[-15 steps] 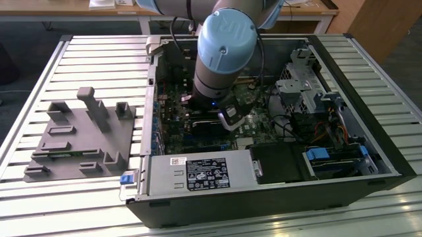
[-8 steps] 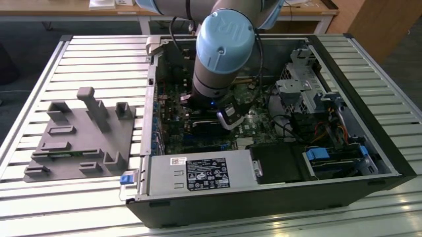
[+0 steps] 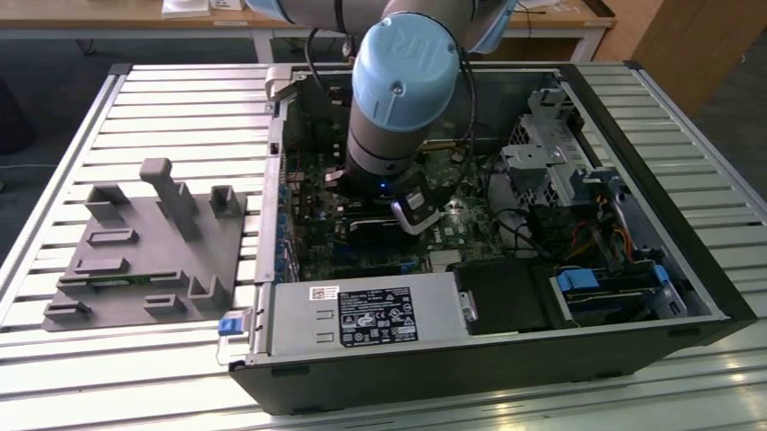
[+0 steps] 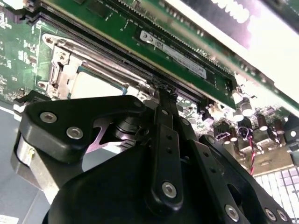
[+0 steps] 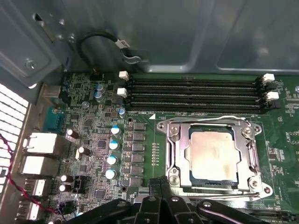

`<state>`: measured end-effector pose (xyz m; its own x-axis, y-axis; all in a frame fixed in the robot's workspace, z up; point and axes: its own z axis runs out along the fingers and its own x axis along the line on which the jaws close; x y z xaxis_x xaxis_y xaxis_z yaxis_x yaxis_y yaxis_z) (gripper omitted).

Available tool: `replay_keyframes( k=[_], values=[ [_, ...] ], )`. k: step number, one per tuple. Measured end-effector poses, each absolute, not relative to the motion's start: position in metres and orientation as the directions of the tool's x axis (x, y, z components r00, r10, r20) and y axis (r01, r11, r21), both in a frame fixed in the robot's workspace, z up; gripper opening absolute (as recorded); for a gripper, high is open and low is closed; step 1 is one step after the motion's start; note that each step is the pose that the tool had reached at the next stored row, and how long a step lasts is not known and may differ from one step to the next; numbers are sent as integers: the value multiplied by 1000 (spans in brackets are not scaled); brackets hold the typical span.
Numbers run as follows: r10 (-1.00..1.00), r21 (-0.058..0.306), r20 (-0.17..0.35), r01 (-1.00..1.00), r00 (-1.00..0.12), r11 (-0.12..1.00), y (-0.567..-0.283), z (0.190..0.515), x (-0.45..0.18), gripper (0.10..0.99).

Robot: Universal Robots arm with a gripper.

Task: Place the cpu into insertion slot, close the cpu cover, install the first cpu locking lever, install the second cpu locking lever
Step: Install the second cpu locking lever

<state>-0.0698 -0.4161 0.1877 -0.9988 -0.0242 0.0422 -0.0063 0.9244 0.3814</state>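
Observation:
The cpu (image 5: 209, 154), a pale silvery square, lies in the insertion slot (image 5: 174, 179) on the green board. The cpu cover (image 5: 180, 140), a thin metal frame, lies flat around the chip. One wire lever (image 5: 205, 119) runs along the socket side nearest the memory slots, and another (image 5: 219, 195) along the opposite side. My gripper (image 5: 160, 181) is shut with nothing visible between its black fingers (image 4: 161, 140), its tips just off the socket's corner by that second lever. The second wrist view shows the cpu (image 4: 93, 86) beyond the gripper (image 4: 162, 89). In the exterior view the gripper (image 3: 414, 215) sits low inside the case.
Several black memory slots (image 5: 191, 93) run beside the socket. Blue-topped capacitors (image 5: 112, 145) and rear ports (image 5: 39, 144) lie on its other side. A black cable loop (image 5: 100, 37) hangs off the case wall. A power supply (image 3: 359, 316), a drive cage (image 3: 551, 162) and a grey fixture (image 3: 144, 242) surround the arm.

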Motion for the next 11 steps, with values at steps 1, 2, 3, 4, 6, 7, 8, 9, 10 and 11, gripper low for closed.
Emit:
replay_keyframes(
  k=[1, 2, 3, 4, 6, 7, 8, 9, 10, 11],
  values=[
    [-24, 381, 42, -6, -999, 925, -416, 190, -70, 106],
    [-24, 381, 43, -6, -999, 925, -416, 192, -70, 106],
    [-24, 381, 42, -6, -999, 925, -416, 195, -70, 106],
    [-24, 381, 42, -6, -999, 925, -416, 197, -70, 106],
    [-24, 381, 42, -6, -999, 925, -416, 203, -70, 106],
    [-24, 381, 42, -6, -999, 925, -416, 205, -70, 106],
    [-24, 381, 42, -6, -999, 925, -416, 208, -70, 106],
    [-24, 381, 42, -6, -999, 925, -416, 211, -70, 106],
    [-24, 381, 42, -6, -999, 925, -416, 217, -70, 106],
    [-24, 381, 42, -6, -999, 925, -416, 219, -70, 106]
  ],
)
